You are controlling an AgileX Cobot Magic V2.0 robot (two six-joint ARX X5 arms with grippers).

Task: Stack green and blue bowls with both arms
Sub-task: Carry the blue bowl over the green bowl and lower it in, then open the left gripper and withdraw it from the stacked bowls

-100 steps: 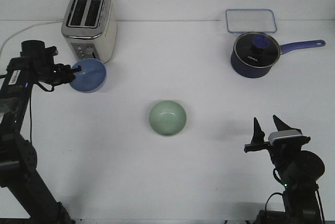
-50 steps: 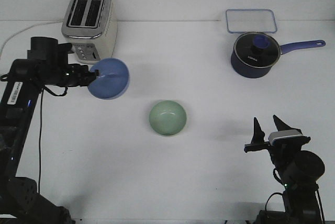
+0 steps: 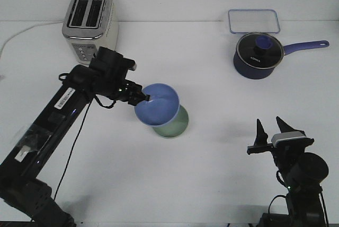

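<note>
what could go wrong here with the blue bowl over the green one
1. The left gripper pinches the blue bowl only at its rim, and the bowl is tilted; it may slip out or land crooked on the green bowl.
2. Released off-centre, it could knock the green bowl sideways rather than nest.

Matte blue bowl (image 3: 158,104) and green bowl (image 3: 177,126); brushed-metal toaster (image 3: 89,24); glass-lidded saucepan (image 3: 259,55).
</note>
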